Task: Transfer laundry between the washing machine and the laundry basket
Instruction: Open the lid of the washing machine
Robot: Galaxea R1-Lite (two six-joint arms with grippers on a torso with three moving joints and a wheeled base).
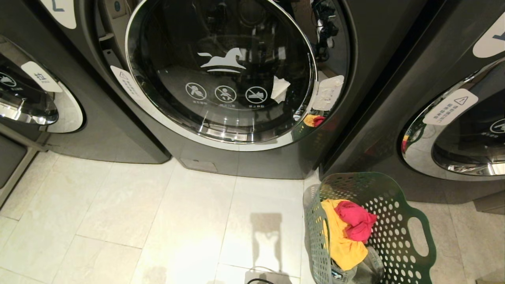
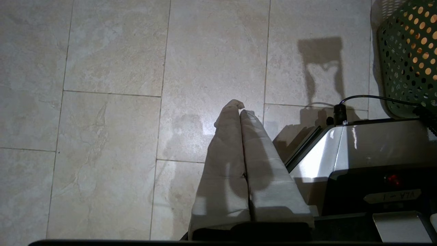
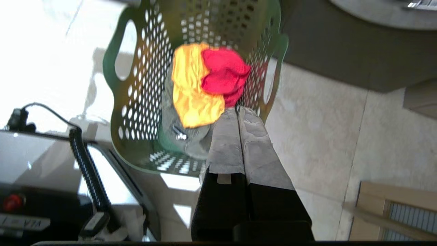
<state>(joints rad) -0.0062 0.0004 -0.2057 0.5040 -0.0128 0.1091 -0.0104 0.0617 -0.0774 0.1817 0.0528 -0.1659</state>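
We are counting three dark grey machines; the washing machine point(image 1: 221, 71), with its round chrome-rimmed glass door closed, is standing in the middle at 12 o'clock. One perforated green laundry basket point(image 1: 398, 236) is sitting at 4 o'clock on the tile floor point(image 1: 118, 221), holding three soft garments: yellow point(image 1: 341, 240), pink-red point(image 1: 357, 220), grey-green point(image 3: 170, 123). Left gripper point(image 2: 239, 108) and right gripper point(image 3: 237, 110) are keeping jaws clenched, empty.

Dark green laundry basket point(image 1: 398, 221), round holes all over; yellow-orange and pink-red laundry point(image 1: 347, 232).

Grey cloth-wrapped pincer point(image 2: 240, 111) fingers, black mounts, silver base.
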